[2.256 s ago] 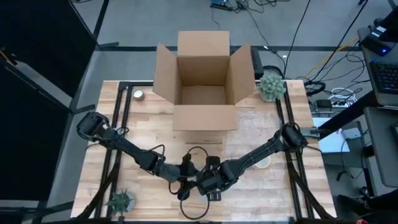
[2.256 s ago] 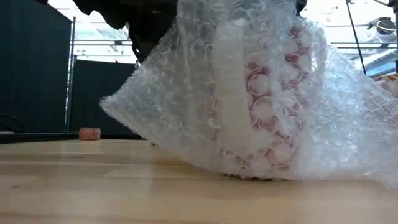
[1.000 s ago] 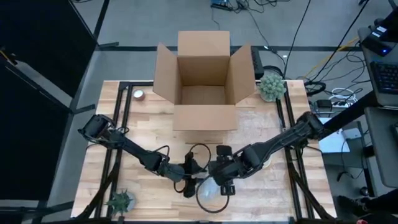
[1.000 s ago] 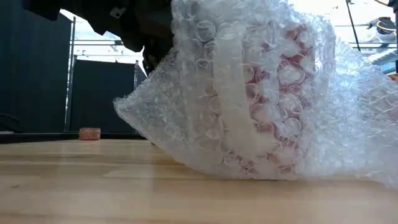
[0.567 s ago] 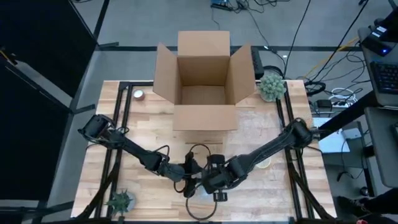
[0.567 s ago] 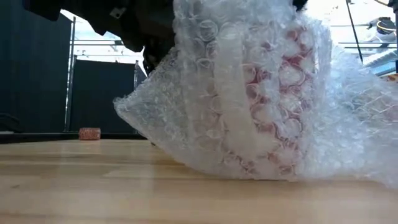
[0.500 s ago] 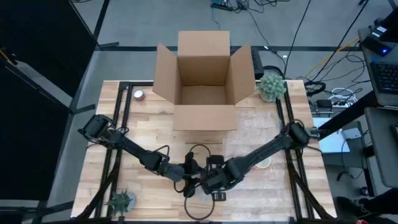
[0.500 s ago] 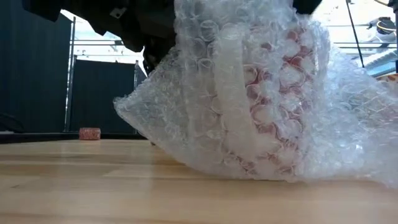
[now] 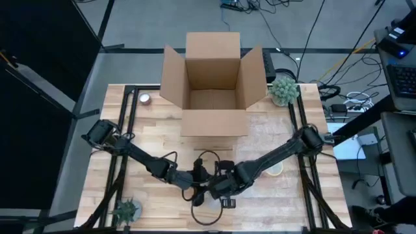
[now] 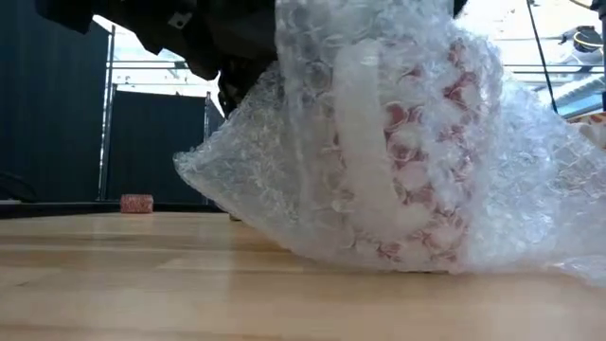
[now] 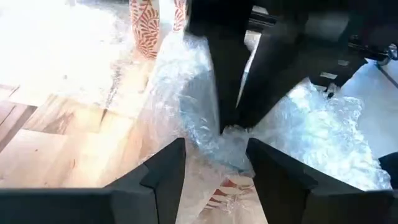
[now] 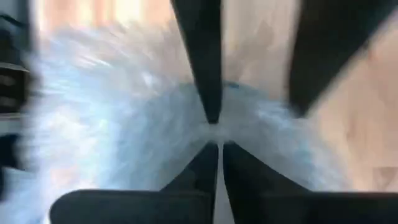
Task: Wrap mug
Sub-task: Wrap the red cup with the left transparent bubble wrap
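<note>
the right gripper (image 12: 219, 144) shows its two dark fingers (image 12: 196, 168) pressed together at the tips with only a thin slit between them, pinching a fold of pale, blurred bubble wrap (image 12: 124, 118). just past that pinch, two other dark fingers (image 12: 202, 50) reach in from the far side, one ending right at the same fold and the other standing apart beside it. light wooden table (image 12: 367, 124) shows around the wrap, and a dark part of an arm (image 12: 11, 81) sits at one edge.

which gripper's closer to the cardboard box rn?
Neither clearly. Both the left gripper and the right gripper sit together at the bubble wrap near the table's front edge, well away from the cardboard box.
</note>
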Tool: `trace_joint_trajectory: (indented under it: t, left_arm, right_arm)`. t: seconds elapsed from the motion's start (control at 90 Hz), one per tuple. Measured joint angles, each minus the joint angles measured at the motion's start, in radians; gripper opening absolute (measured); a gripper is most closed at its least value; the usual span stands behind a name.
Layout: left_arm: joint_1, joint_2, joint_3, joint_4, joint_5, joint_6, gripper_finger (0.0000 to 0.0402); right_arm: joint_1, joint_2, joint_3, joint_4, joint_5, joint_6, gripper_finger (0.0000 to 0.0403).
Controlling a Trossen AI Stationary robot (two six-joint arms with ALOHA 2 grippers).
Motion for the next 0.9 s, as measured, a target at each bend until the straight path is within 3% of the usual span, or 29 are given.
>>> trace_joint_trajectory:
  t: [0.2, 0.378, 0.578, 0.778, 0.9]
  left_arm:
    - [0.0, 0.0, 0.0, 0.001, 0.003, 0.0, 0.0161]
    - [0.0, 0.0, 0.0, 0.001, 0.003, 0.0, 0.0161]
    - [0.0, 0.0, 0.0, 0.002, 0.005, 0.0, 0.0161]
    - [0.0, 0.0, 0.0, 0.001, 0.012, -0.001, 0.0161]
    - [0.0, 0.0, 0.0, 0.002, 0.014, -0.001, 0.0161]
  right_arm:
    - [0.013, -0.066, 0.0, -0.027, 0.0, 0.012, 0.0082]
    - [0.013, -0.16, 0.0, -0.189, 0.015, 0.075, 0.0145]
    - [0.05, -0.189, -0.047, -0.422, 0.164, 0.089, 0.0176]
    - [0.049, -0.186, -0.236, -0.257, 0.133, -0.006, 0.0178]
    - [0.039, -0.186, -0.275, -0.187, 0.138, -0.048, 0.0178]
